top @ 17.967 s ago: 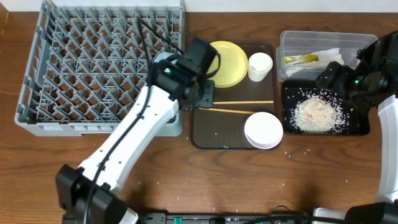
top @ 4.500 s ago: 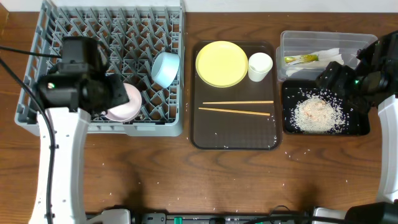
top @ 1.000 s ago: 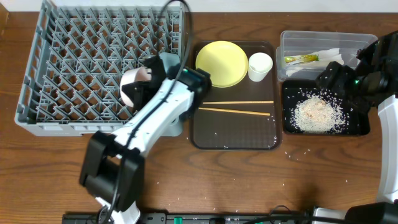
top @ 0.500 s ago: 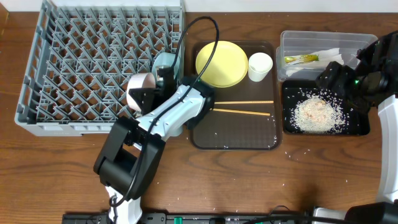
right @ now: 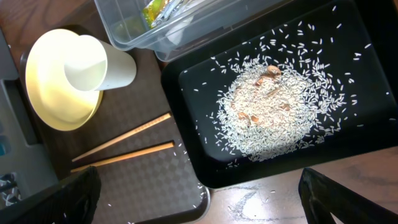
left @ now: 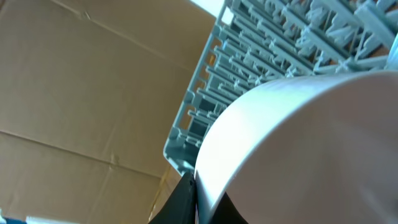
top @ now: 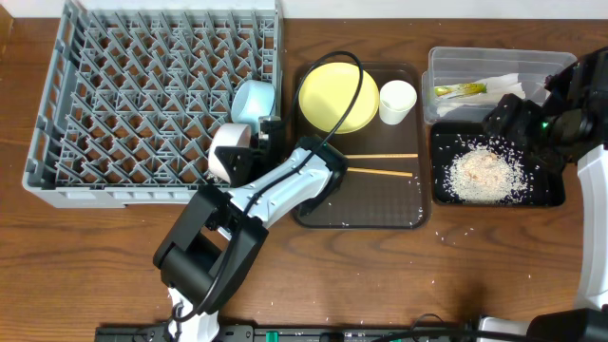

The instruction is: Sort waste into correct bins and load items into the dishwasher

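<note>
Clamped left pincer (top: pixel 252 150) on rim of white bowl (top: pixel 226 152), tilted on edge over dishwasher (top: pixel 142 95) pegs, just beside light blue bowl (top: pixel 252 98).

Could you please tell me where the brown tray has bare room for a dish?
The strip between the chopsticks and the brown tray's front rim is bare but for stray grains, though the left arm covers its left end. Behind the chopsticks, the yellow plate and cup crowd it.
</note>
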